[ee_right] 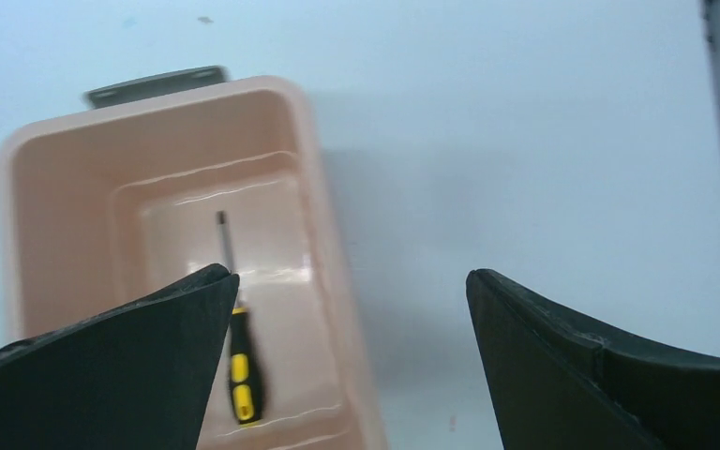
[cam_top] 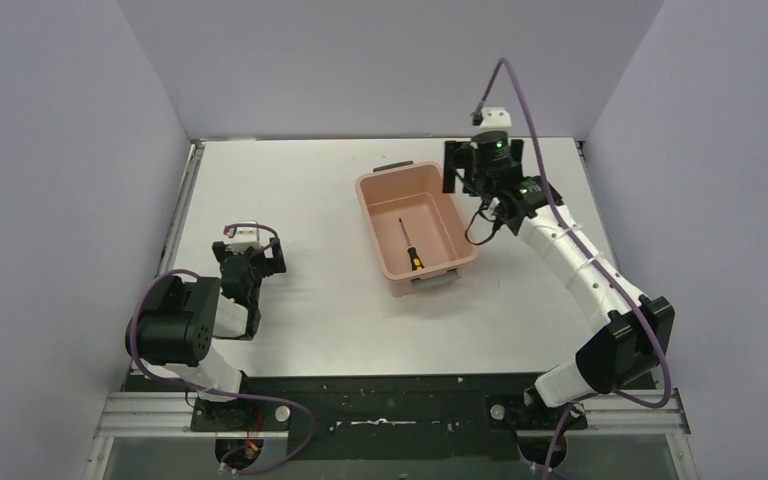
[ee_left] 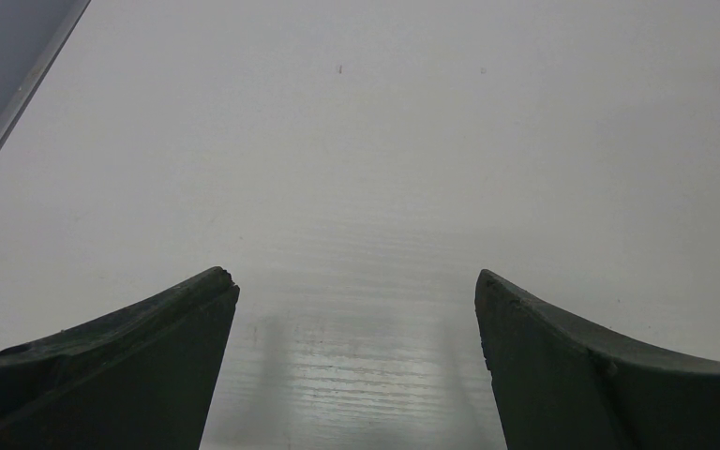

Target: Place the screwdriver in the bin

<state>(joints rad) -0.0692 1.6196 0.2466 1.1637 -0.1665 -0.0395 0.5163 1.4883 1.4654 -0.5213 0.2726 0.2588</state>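
One bin [cam_top: 372,228], a rectangular salmon-pink plastic tub with rounded corners, smooth glossy walls and a stepped inner floor, stands on the matte white counter [cam_top: 290,190]. It has two small grey handles, one at each short end. Inside it lies one screwdriver [cam_top: 407,245], flat on the floor of the tub: a thin dark metal shaft and a stubby black handle with yellow bands. Its long axis runs along the bin's length, tip toward the far end and handle toward the near end, leaning slightly to the right as it comes nearer. The right wrist view shows the same screwdriver [ee_right: 242,370] in the bin [ee_right: 66,216], its middle partly hidden by a dark, matte, curved finger [ee_right: 131,356]. The right hand [cam_top: 482,170] [ee_right: 347,281] hangs by the bin's far right corner, spread wide and holding nothing. The left hand [cam_top: 250,262] [ee_left: 356,281] is well apart on the left, over bare counter, also spread wide and empty.
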